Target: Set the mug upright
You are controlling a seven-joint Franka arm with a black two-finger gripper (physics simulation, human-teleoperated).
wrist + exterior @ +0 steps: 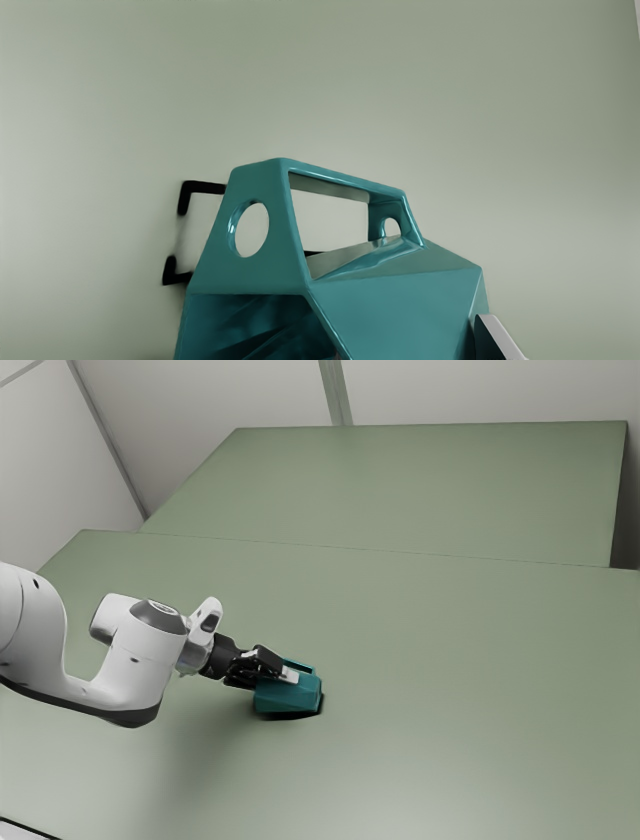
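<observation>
The table (450, 660) spreads wide and green across the exterior view, with a second green surface (400, 480) beyond its far edge. Pale walls (190, 400) stand behind, one bearing a grey-green strip (336, 390). The white arm (130, 670) comes in from the exterior view's left and reaches over the table toward its right. At its end, the black end effector (272, 663) is right at the mug (285, 696), partly overlapping it; I cannot tell whether it is spread, pressed together or pinching the mug. The mug is teal and angular, and sits a little to the exterior view's left of the middle, over the near table. It is tipped over rather than upright, its open end facing sideways, the inside dark in the wrist view. Whether its whole side rests on the table is unclear. A dark shadow (290, 716) lies along its lower edge. The squared handle (342, 175) stands out from one side, framing a large gap. A round hole pierces each end of the handle. Beside the mug, the wrist view shows small black, bent marks (185, 197) against the table.
</observation>
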